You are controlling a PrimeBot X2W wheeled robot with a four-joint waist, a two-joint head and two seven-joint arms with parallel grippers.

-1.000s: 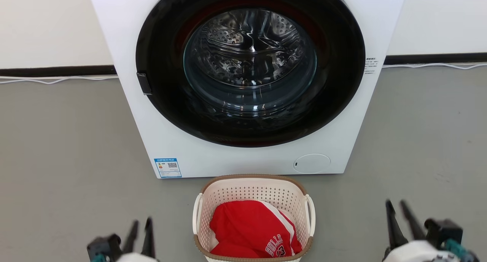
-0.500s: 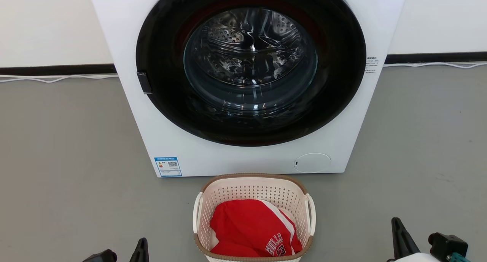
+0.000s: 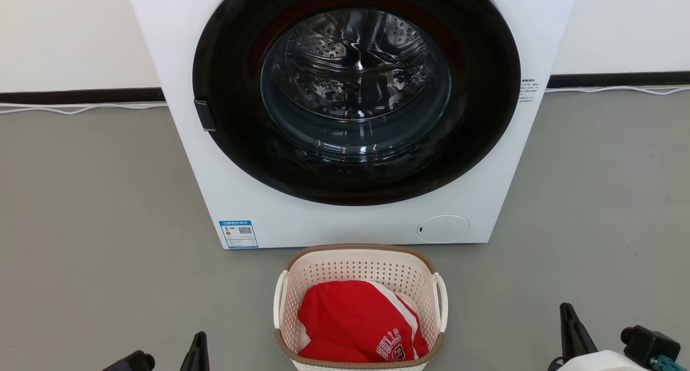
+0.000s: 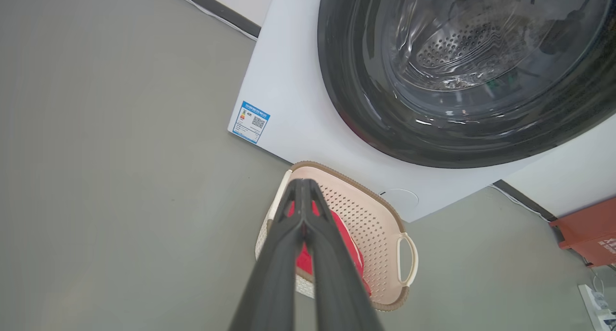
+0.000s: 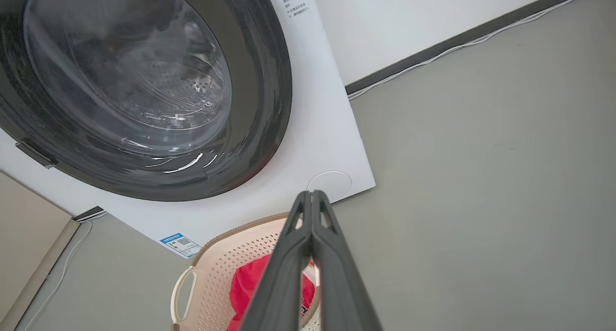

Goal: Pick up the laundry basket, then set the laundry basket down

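The laundry basket (image 3: 360,266), cream-white with holes, a brown rim and white loop handles, stands on the grey floor right in front of the washing machine, with a red garment (image 3: 356,322) inside. My left gripper (image 3: 199,345) is at the bottom left, apart from the basket, and its fingers are shut and empty in the left wrist view (image 4: 301,186). My right gripper (image 3: 567,316) is at the bottom right, also apart from it, shut with nothing held (image 5: 312,196). The basket shows below both fingertips (image 4: 380,220) (image 5: 226,261).
A white washing machine (image 3: 215,160) with a big dark round door stands behind the basket against a white wall. White cables (image 3: 81,110) run along the dark skirting. A red-brown box (image 4: 589,230) sits far off to one side. Open grey floor lies left and right of the basket.
Both grippers have closed from open and dropped lower in the head view. The basket and garment have not moved.
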